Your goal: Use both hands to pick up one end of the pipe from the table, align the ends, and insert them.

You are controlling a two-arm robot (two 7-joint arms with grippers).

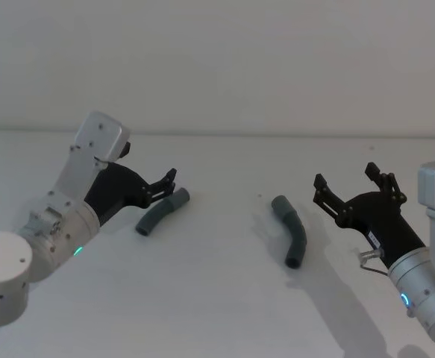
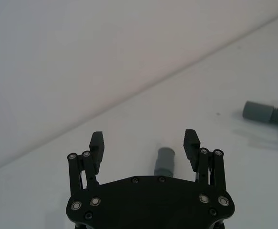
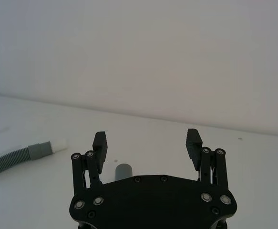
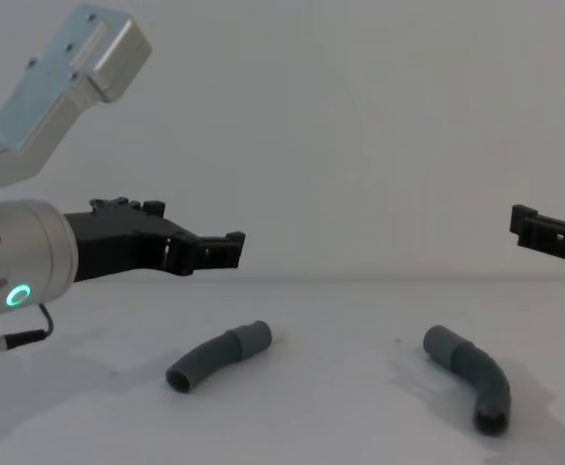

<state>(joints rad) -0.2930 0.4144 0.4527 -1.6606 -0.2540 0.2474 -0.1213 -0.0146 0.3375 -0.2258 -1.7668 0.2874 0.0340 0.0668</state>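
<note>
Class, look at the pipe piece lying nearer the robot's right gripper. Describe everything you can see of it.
The right pipe piece is a short, dark grey tube, plastic-looking, bent in a gentle curve. Its body looks ribbed, with a smooth, wider cuff at the far end; the near end shows an open dark mouth. It lies flat on the white table, well apart from the other piece. Nothing holds it: the right gripper hovers open beside it, not touching.
</note>
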